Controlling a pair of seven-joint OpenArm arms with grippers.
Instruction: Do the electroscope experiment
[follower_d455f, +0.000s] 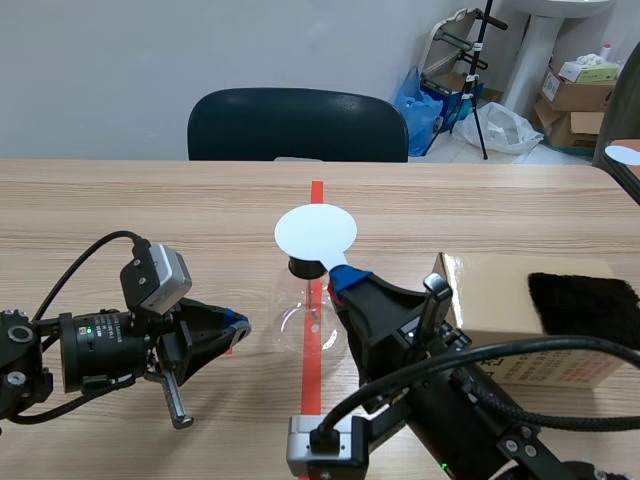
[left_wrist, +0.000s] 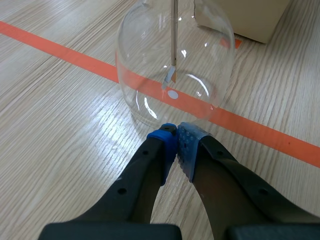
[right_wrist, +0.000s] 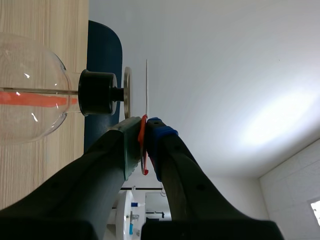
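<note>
Just above flask (follower_d455f: 300, 320), disc (follower_d455f: 316, 231) in right fingers (follower_d455f: 352, 278), box (follower_d455f: 500, 290) print unreadable

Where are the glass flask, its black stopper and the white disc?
glass flask (left_wrist: 147, 67), left wrist view, bulb wall.
black stopper (right_wrist: 96, 92), right wrist view, its side.
white disc (follower_d455f: 315, 230), scene view, flat face centre.

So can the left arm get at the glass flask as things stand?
Probably yes: the left gripper, shut, sits right at the base of the flask with nothing between them; it would need to open first.
</note>
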